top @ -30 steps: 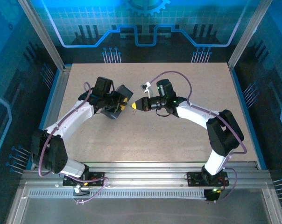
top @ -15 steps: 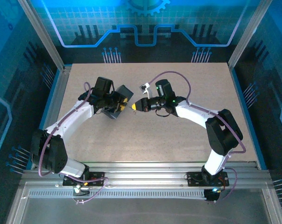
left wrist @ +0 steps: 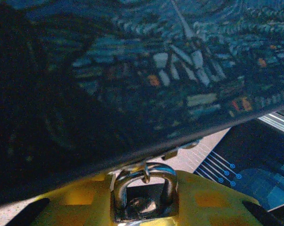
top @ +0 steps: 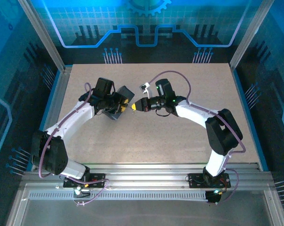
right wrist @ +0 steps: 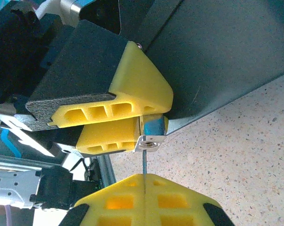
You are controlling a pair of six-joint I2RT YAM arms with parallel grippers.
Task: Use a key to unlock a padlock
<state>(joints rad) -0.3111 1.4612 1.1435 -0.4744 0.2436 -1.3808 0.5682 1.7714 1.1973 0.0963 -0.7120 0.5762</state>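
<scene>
The small silvery padlock point(left wrist: 144, 181) hangs by its curved shackle from the hasp of the dark blue swirl-patterned box point(left wrist: 132, 70). My left gripper point(left wrist: 144, 197) is shut on its body, yellow fingers point(right wrist: 132, 89) on either side. In the right wrist view the padlock's underside with the keyhole point(right wrist: 150, 141) faces my right gripper point(right wrist: 144, 181). That gripper is shut on the key, whose thin blade point(right wrist: 144, 165) reaches up to the underside by the keyhole. Whether the tip is inside, I cannot tell. From above, left gripper point(top: 128, 104) and right gripper point(top: 134, 108) meet tip to tip beside the box point(top: 117, 104).
The box stands on the speckled beige table point(top: 179, 136), left of centre. The right wrist camera point(top: 145, 86) sticks out just beside the right gripper. Aluminium rails point(top: 146, 169) run along the near edge.
The right arm has edged slightly left, toward the left gripper and the padlock. The left arm and the box have stayed put.
</scene>
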